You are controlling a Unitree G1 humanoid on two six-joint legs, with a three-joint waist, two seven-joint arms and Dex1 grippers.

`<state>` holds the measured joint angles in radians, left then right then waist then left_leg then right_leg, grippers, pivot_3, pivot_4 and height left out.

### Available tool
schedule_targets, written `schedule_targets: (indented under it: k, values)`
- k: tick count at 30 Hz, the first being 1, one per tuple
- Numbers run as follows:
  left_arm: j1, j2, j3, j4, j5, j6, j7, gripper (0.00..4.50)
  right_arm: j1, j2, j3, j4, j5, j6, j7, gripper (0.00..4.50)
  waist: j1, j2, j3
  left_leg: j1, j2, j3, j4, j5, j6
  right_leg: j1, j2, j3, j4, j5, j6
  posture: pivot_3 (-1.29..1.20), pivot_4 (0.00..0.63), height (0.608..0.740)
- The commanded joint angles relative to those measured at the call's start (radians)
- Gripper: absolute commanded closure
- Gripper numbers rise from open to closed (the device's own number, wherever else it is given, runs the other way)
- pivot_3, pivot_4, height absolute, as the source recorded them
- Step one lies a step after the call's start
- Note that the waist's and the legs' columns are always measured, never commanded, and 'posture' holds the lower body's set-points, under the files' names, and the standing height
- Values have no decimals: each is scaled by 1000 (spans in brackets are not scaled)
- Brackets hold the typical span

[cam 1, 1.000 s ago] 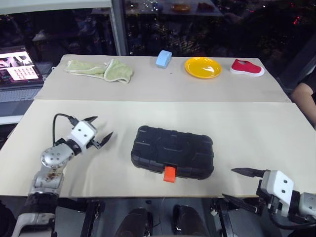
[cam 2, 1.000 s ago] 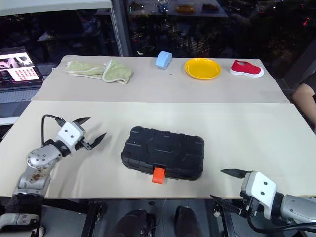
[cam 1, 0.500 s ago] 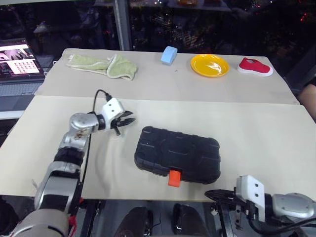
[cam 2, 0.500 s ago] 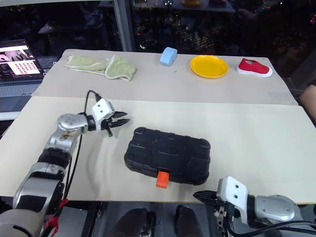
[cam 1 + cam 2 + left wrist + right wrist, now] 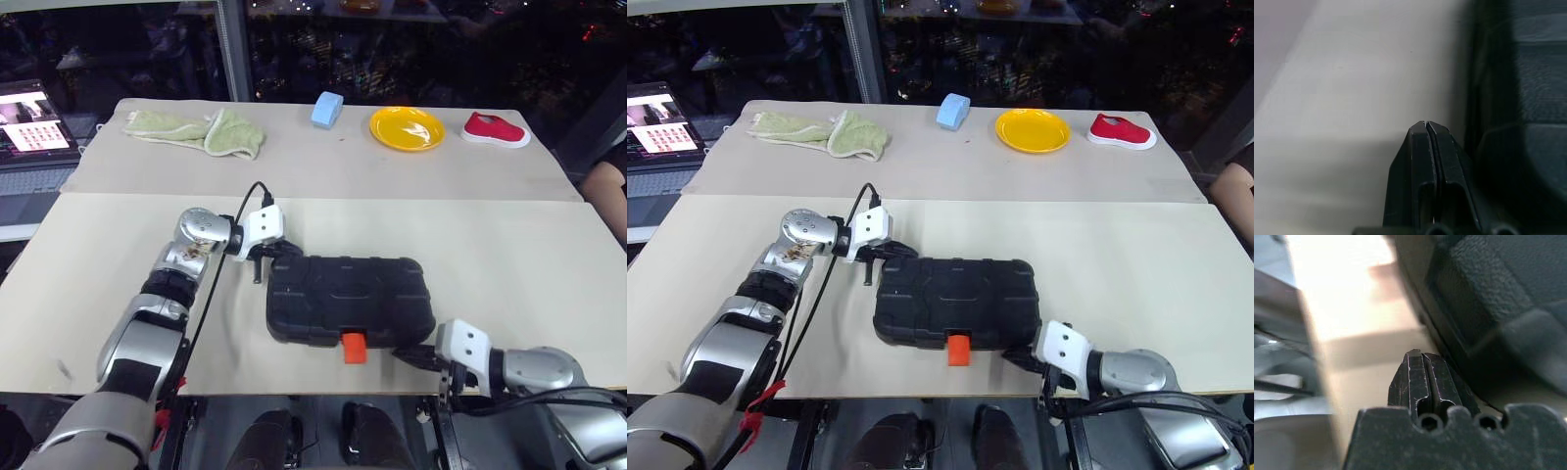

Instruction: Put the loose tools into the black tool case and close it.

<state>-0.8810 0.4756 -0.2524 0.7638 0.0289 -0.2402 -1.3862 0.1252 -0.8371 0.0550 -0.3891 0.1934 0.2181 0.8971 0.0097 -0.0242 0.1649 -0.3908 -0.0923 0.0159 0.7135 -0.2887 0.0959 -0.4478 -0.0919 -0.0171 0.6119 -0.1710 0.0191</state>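
The black tool case (image 5: 353, 299) lies closed on the near table, its orange latch (image 5: 353, 348) facing the front edge. My left gripper (image 5: 284, 254) is shut with nothing in it, its tips against the case's far left corner; the left wrist view shows the closed fingers (image 5: 1418, 147) beside the case wall (image 5: 1528, 98). My right gripper (image 5: 402, 351) is shut and empty too, at the case's near right corner by the table's front edge, with the case (image 5: 1508, 293) just ahead of it. The loose tools are out of view.
On the far table lie a green cloth (image 5: 201, 130), a blue block (image 5: 326, 110), a yellow plate (image 5: 407, 127) and a red shoe (image 5: 495, 129). A laptop (image 5: 24, 113) stands at far left. A person's arm (image 5: 607, 186) shows at the right edge.
Both grippers have shut. The left arm swung right to the case's far left corner, the right moved in to its near right corner. The case now lies squarer to the table edge.
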Motion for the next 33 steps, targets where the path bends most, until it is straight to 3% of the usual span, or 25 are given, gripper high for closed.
schedule_targets:
  k: [1, 7, 11, 18, 20, 23, 25, 33]
  values:
    - [73, 32, -47, -155, -32, 45, -130, 4427, -75, 18, -54, 76, -42, -17, -71, 4500, 1, 0, 0, 0, 0, 0, 0, 0, 0, 0, 0, 0, 0, 0, 0, 0, 150, 732]
    - [94, 57, -33, -220, -38, 97, -116, 4427, -103, 24, -78, 108, -33, -17, -67, 4500, 9, 1, -1, -1, 0, 0, 0, 1, 2, -3, 0, 0, 0, 0, 0, 0, 150, 732]
    - [-5, 42, -5, -164, -47, 128, -86, 4427, -60, 2, -128, 80, 3, -6, -42, 4500, 15, 1, -1, -5, 0, 0, 1, 1, 2, -6, 0, 0, 1, 0, 0, 0, 150, 732]
    - [-220, -58, 42, -204, -216, 497, -177, 4427, 125, -14, -301, -67, 221, 140, 54, 4500, 29, 1, -1, -10, -1, -2, 3, 4, 8, -9, 2, -3, 1, 0, 0, 0, 150, 732]
    - [-213, -74, -68, -329, -314, 593, -218, 4427, 243, -8, -367, -158, 311, 199, 88, 4500, 31, 3, -1, -10, -1, -2, 2, 4, 9, -9, 1, -2, 1, 0, 0, 0, 150, 732]
    - [-168, -65, -225, -441, -352, 558, -228, 4427, 343, 2, -429, -272, 425, 272, 96, 4500, 29, 3, -2, -10, 0, -4, 1, 4, 8, -9, 2, -2, 1, -1, 1, 0, 150, 732]
    - [-147, -95, -287, -420, -312, 510, -228, 4427, 375, 18, -439, -343, 481, 307, 66, 4500, 22, 5, -3, -10, 0, -3, 2, 4, 8, -8, 2, 1, 0, -1, 1, 0, 150, 732]
    - [-90, -154, -371, -287, -127, 246, -228, 4427, 388, 72, -392, -478, 460, 350, -89, 4500, 18, 4, -3, -5, 1, -2, 2, 2, 8, -2, 1, 2, 1, 1, -1, 0, 150, 732]
